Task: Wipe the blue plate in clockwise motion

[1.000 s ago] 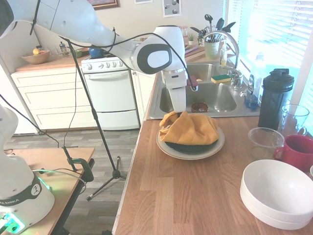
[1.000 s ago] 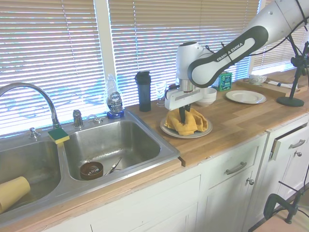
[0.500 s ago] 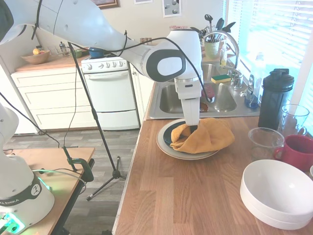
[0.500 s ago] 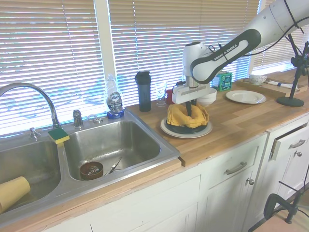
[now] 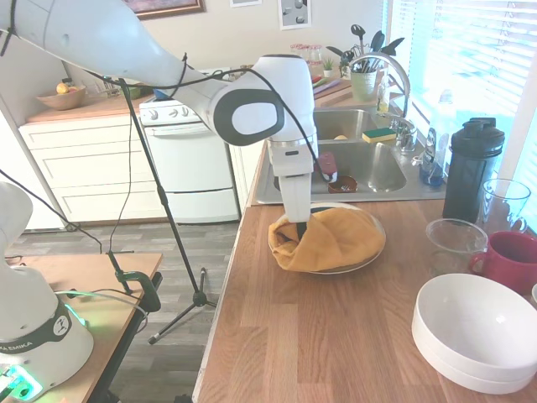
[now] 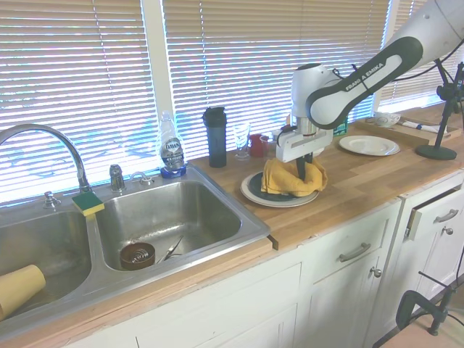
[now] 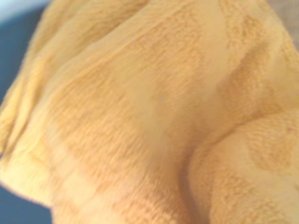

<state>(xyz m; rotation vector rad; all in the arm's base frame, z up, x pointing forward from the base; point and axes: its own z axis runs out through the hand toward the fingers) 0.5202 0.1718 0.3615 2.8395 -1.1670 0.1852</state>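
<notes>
Mustard-yellow cloth is pinched at its bunched top by the gripper, and covers most of the blue plate. That plate sits on a larger cream plate on the wooden countertop, just beside the sink.

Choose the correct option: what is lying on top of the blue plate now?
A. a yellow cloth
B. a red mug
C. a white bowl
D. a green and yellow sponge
A: a bunched yellow cloth covers most of the blue plate, with the gripper pressed down into it; only a dark sliver of the plate shows on the sink side.
</notes>
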